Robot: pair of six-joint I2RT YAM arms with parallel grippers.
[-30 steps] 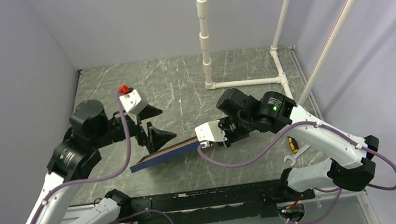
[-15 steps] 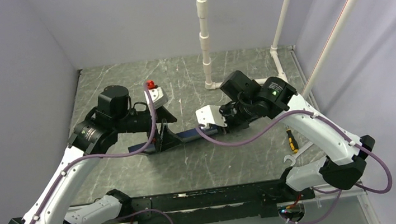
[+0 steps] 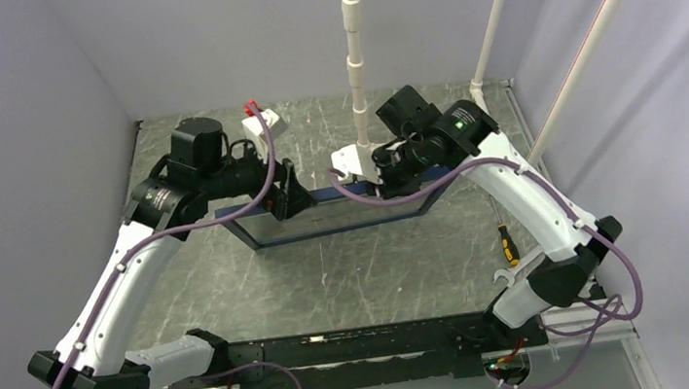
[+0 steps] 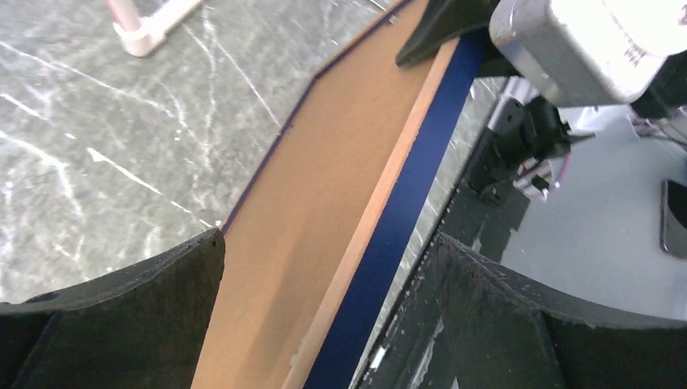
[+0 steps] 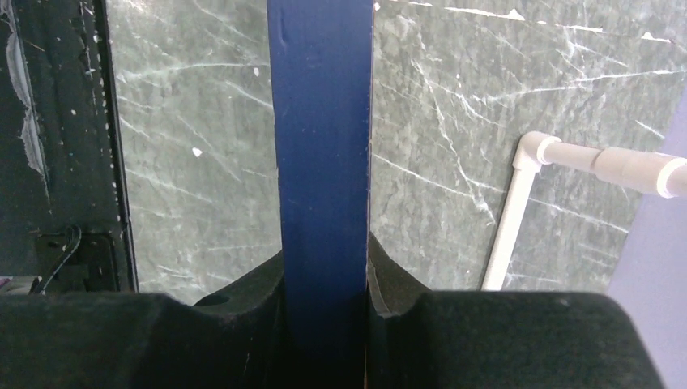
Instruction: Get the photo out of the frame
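Observation:
The navy frame (image 3: 335,232) is held up off the table, its top edge between both grippers and its lower edge hanging towards the near side. My right gripper (image 3: 374,186) is shut on the frame's navy edge (image 5: 322,146), one finger on each face (image 5: 324,275). My left gripper (image 3: 292,200) is open, its fingers (image 4: 105,316) standing wide on either side of the frame's edge (image 4: 405,203). The photo's brown hardboard back (image 4: 324,186) sits inside the frame. From above the frame's inside looks grey, and the print's picture cannot be made out.
A white PVC pipe stand (image 3: 354,56) rises behind the frame, with its foot pipe on the table (image 5: 506,219). A yellow-and-black screwdriver (image 3: 508,244) and a wrench (image 3: 511,273) lie at the right. Walls close in on the left, back and right.
The right arm has carried the frame up and towards the back, turning it from nearly edge-on to hanging open to the camera. The left gripper has moved back with the frame's top edge.

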